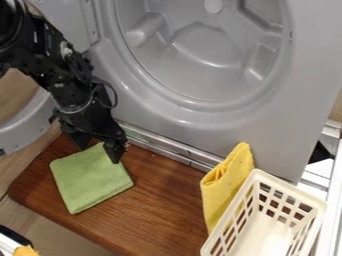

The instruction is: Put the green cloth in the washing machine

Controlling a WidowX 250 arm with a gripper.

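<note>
Currently unloaded: one flat, square green cloth (pixel 90 177), set down at left on a brown wooden board (pixel 167 210), its far corner below the black two-finger gripper (pixel 99 149), whose fingers are parted, nothing clenched. Approach not yet done; grasp, lift and placing are left. Grey washing machine (pixel 267 127), far side, its round drum opening (pixel 194 50) raised above a protruding rim to be cleared. Bare wood is found between cloth and yellow cloth (pixel 224 185), beside a white plastic basket (pixel 290 187), near right.
</note>
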